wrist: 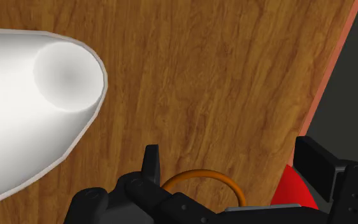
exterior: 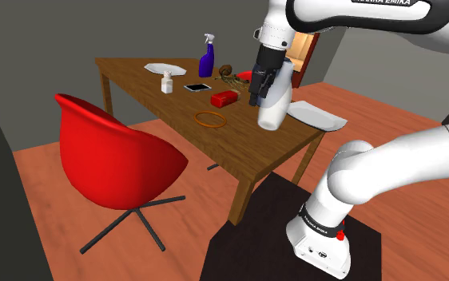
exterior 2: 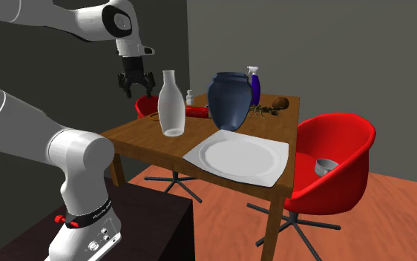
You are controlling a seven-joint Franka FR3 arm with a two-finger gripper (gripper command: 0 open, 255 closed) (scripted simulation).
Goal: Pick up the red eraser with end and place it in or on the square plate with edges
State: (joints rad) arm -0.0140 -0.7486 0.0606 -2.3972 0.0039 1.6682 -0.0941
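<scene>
In the shoulder view's centre the jaws hang wide apart and empty over the table [exterior: 175,108], just right of the red eraser [exterior: 224,97], the square plate [exterior: 317,115] further right.

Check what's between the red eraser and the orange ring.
Nothing. In the shoulder view, only bare table separates the red eraser from the orange ring.
</scene>
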